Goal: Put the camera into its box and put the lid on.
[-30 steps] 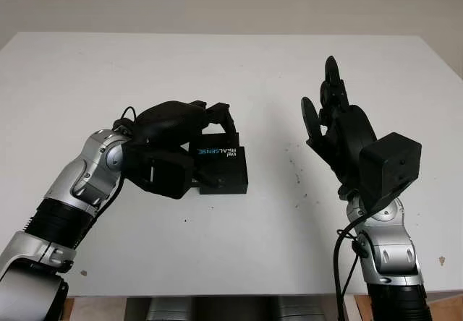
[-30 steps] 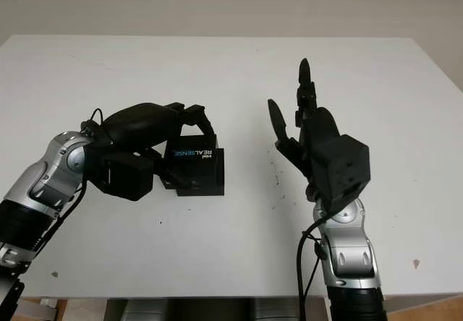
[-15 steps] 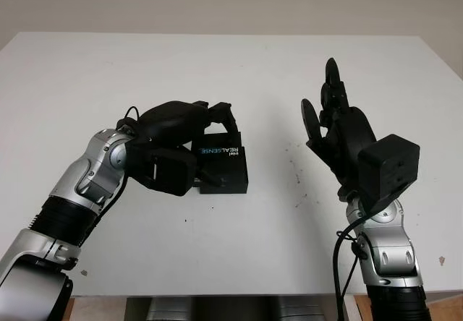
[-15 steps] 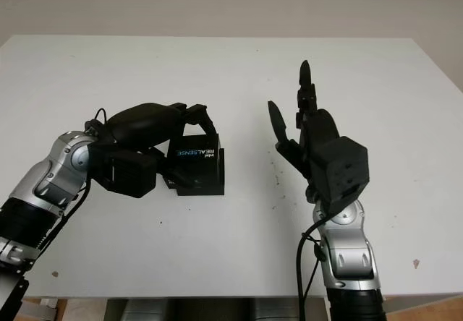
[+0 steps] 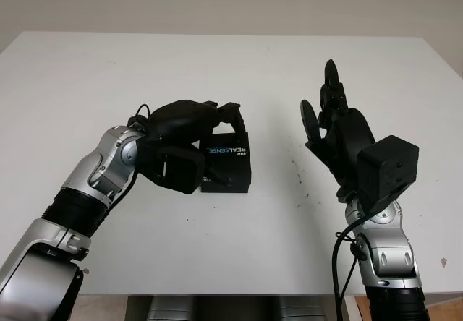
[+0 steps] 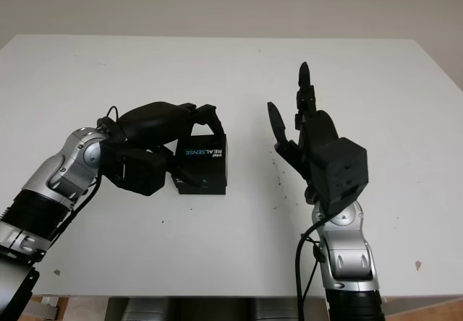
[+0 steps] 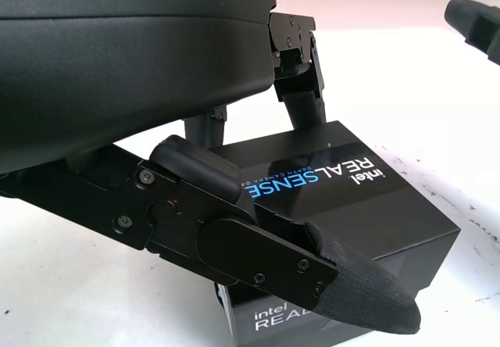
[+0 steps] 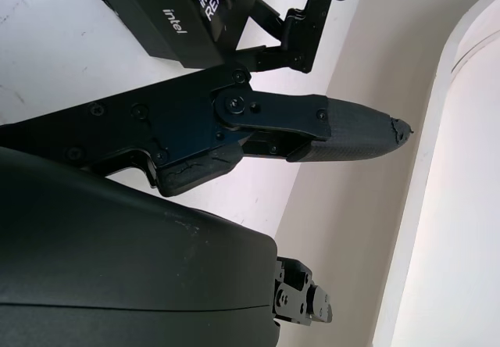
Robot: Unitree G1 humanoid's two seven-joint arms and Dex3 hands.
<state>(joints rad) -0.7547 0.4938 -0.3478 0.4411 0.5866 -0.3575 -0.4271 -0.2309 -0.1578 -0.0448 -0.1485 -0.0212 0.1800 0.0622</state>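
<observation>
A black camera box (image 5: 231, 165) printed "REALSENSE" lies with its lid resting on top, not yet fully seated, on the white table (image 5: 217, 61) left of centre. My left hand (image 5: 226, 147) is shut on the lid: two fingers (image 7: 301, 89) hook over the lid's far edge and the thumb (image 7: 344, 284) presses its near side. The box (image 7: 351, 206) sits flat on the table. My right hand (image 5: 320, 97) is open and raised upright above the table, a hand's width to the right of the box (image 8: 187, 7). No camera is visible outside the box.
Small dark specks (image 5: 296, 170) mark the table between the box and the right hand. The table's front edge (image 5: 217, 292) runs just below both forearms. Bare white surface stretches behind the box and on both sides.
My left hand has shifted slightly to the right and the lid has slid with it over the box, which has stayed about where it was. The right hand has stayed where it was.
</observation>
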